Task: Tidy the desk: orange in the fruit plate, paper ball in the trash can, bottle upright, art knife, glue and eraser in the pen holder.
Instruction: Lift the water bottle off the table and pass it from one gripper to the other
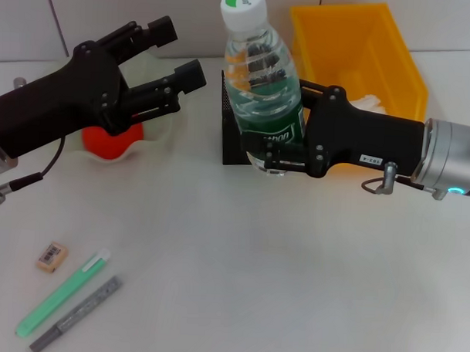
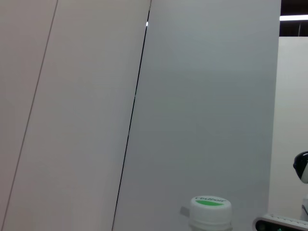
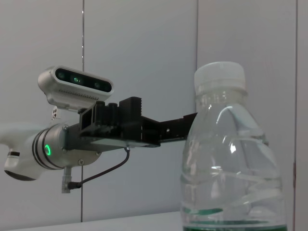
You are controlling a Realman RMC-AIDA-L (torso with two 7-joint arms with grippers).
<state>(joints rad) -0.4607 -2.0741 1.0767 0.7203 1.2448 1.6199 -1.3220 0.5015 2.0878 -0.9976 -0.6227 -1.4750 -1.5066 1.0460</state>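
I have the right end effector clamped on the bottle, upright at twelve o'clock. Left end effector hangs open over the fruit plate with the orange. Eraser, glue and art knife wait at seven o'clock.

Bottle stands before pen holder; trash can right.

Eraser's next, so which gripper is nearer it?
Left. The left gripper hangs over the fruit plate, beyond the eraser; the right gripper, holding the bottle, is farther across.
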